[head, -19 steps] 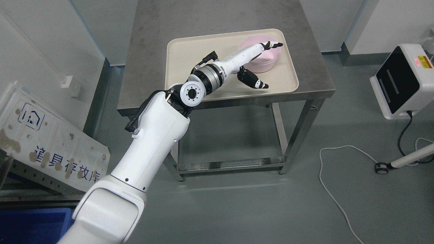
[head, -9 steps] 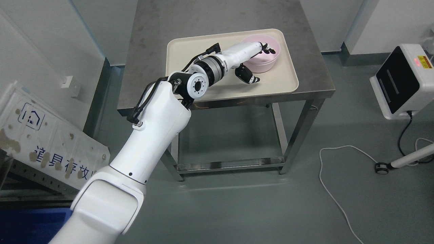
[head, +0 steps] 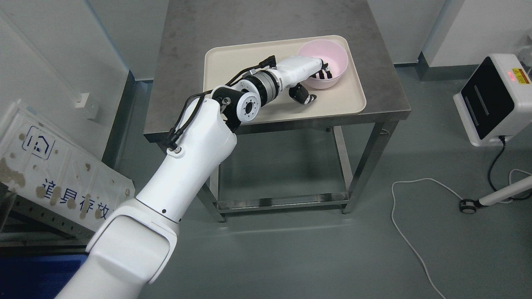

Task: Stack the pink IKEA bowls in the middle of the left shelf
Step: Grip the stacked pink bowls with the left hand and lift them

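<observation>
A pink bowl (head: 332,62) stands at the far right corner of a beige tray (head: 232,62) on a steel table (head: 187,50). My left hand (head: 316,85) reaches across the tray to the bowl's near left rim. Its fingers (head: 325,74) curl down inside the bowl and the thumb (head: 308,98) sits outside below the wall, so the hand is shut on the rim. The bowl looks slightly tipped, with its opening turned toward the camera. The right arm is out of view.
A white device with a black screen (head: 492,97) stands on the floor at the right, with a black cable (head: 399,220) trailing from it. A white signboard (head: 54,166) leans at the left, above a blue bin (head: 37,276).
The left hand's fingers, stretched out over the bowl before, have curled down inside it and the thumb has closed in under the rim. The bowl now looks tipped. The hand has come down slightly.
</observation>
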### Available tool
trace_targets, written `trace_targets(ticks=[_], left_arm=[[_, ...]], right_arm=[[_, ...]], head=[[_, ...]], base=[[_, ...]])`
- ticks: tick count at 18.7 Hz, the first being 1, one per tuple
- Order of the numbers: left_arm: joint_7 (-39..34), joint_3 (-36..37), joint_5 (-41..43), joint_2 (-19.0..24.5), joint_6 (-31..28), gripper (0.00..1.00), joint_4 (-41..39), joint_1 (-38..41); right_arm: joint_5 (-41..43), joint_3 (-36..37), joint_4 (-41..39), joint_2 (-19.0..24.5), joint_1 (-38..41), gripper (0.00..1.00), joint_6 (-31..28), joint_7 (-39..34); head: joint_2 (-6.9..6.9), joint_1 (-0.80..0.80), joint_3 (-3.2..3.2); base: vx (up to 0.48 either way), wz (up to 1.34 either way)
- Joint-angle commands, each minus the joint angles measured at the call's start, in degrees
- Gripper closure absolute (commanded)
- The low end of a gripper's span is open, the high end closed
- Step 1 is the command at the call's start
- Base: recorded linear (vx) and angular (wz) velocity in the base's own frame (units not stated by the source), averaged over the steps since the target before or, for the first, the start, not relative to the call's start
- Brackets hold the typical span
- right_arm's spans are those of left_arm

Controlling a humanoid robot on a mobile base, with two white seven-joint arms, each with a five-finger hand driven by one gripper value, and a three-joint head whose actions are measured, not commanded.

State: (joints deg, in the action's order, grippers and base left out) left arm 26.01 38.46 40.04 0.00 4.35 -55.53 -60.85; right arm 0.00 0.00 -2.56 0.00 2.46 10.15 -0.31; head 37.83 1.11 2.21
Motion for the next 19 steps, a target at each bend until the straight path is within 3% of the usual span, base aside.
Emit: trace_targets(ticks=[1, 5, 11, 15, 19], left_arm=[[-1.2, 2.4, 3.3, 1.0, 2.9, 0.78, 1.9, -0.3], [-5.2, 1.2, 3.9, 1.0, 4.4, 0.88, 2.4, -0.6], [-6.9, -8.5, 3.6, 1.0, 8.6, 0.97, 1.5, -0.5], [-5.5, -17.6, 3.2, 1.0, 12.9, 0.99, -5.7, 2.5], [2.2, -27.1, 2.5, 1.0, 15.6, 0.99, -16.0, 8.2]], right_arm=[[-0.4, 0.6, 0.0, -1.0, 0.0, 0.0, 0.0, 0.0], [-0.4, 0.6, 0.0, -1.0, 0.0, 0.0, 0.0, 0.0], [-0.4, 0.6, 0.0, -1.0, 0.0, 0.0, 0.0, 0.0], [-0.4, 0.6, 0.0, -1.0, 0.0, 0.0, 0.0, 0.0], [-0.4, 0.6, 0.0, -1.0, 0.0, 0.0, 0.0, 0.0]], head=[[0.0, 0.0, 0.0], [0.0, 0.0, 0.0], [0.0, 0.0, 0.0], [0.0, 0.0, 0.0], [0.0, 0.0, 0.0]], base=[[0.0, 0.0], [0.0, 0.0], [0.0, 0.0], [0.0, 0.0], [0.0, 0.0]])
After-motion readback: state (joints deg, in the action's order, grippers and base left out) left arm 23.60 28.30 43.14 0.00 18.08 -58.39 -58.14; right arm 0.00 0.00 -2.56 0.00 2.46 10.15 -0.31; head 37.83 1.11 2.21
